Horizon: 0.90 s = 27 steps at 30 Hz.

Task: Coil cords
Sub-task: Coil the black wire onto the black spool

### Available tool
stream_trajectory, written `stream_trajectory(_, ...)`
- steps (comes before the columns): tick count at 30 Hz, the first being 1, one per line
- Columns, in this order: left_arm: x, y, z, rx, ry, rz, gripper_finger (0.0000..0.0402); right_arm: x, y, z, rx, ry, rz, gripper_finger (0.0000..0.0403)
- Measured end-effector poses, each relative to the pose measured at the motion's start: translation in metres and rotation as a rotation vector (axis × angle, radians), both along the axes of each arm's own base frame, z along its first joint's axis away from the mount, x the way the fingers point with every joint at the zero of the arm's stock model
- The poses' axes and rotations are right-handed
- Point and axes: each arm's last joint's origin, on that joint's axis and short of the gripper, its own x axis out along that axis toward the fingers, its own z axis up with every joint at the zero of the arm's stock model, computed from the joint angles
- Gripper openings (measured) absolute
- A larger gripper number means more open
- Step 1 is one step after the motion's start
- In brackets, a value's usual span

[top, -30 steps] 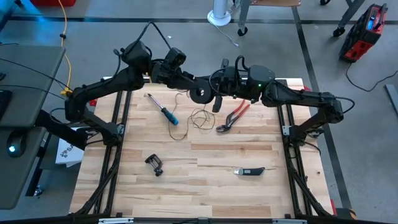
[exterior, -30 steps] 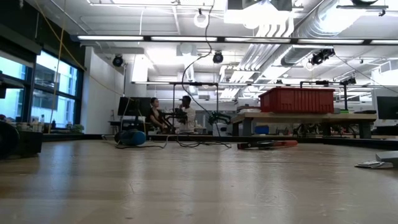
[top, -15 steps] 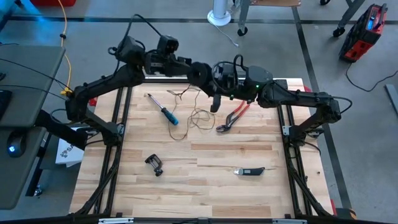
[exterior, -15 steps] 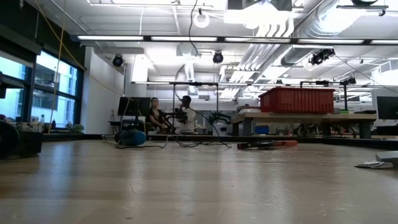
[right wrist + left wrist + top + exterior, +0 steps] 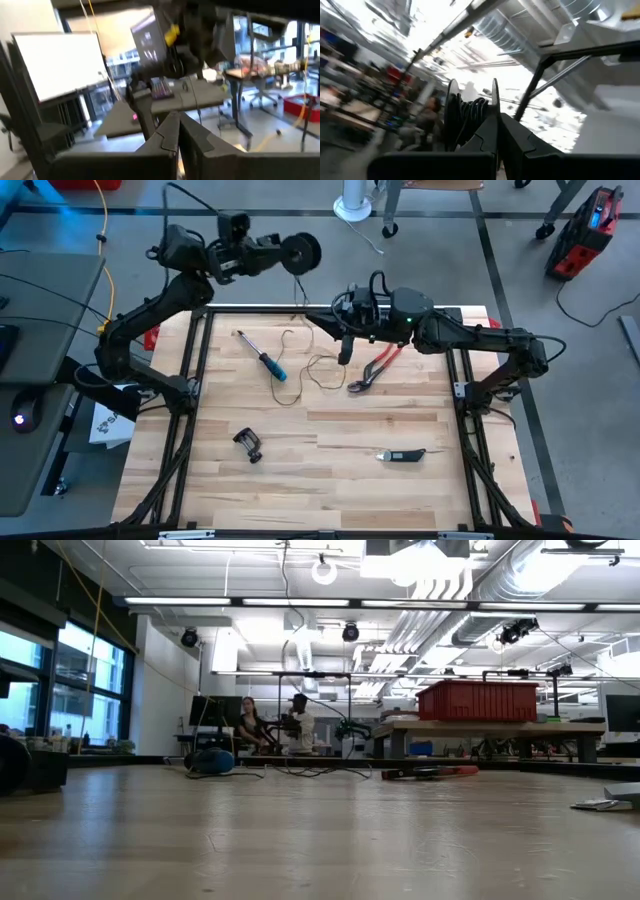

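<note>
Across mid-frame in high view, surface (image 5: 330, 450) runs wide. Left gripper (image 5: 285, 254), upper left past surface's far edge, is clamped on reel (image 5: 301, 251), disc on edge, flat face toward camera. Right gripper (image 5: 312, 314), jaws together, upper centre, pinches cord (image 5: 318, 368); cord's loose loops lie mid-surface, long axis roughly left-right, beside red pliers (image 5: 374, 369) w/ screwdriver (image 5: 263, 357) left.
</note>
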Motion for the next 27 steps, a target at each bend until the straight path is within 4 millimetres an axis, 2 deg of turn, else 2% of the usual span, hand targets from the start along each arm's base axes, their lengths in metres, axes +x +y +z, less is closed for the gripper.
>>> stream_trajectory(3,-0.013,0.002,0.002,0.047,0.035,0.079,0.0,0.001,0.0,-0.006,-0.023,0.062,-0.003,0.0008)
stream_trajectory(6,-0.022,0.003,0.0,0.075,0.1,0.141,0.0,0.001,0.0,-0.011,-0.037,0.114,-0.003,0.0034)
stream_trajectory(9,-0.031,0.001,-0.002,0.112,0.154,0.192,0.0,0.0,0.0,-0.018,-0.064,0.193,-0.008,0.0077)
stream_trajectory(17,-0.048,-0.012,-0.006,0.251,0.257,0.322,0.0,0.0,-0.007,-0.037,-0.149,0.394,-0.148,0.0199)
stream_trajectory(22,-0.051,-0.022,-0.007,0.292,0.282,0.346,0.0,0.017,-0.014,-0.043,-0.21,0.329,-0.156,0.0209)
stream_trajectory(27,-0.042,-0.032,-0.006,0.228,0.264,0.244,0.0,0.029,-0.016,-0.043,-0.315,0.258,-0.177,0.0194)
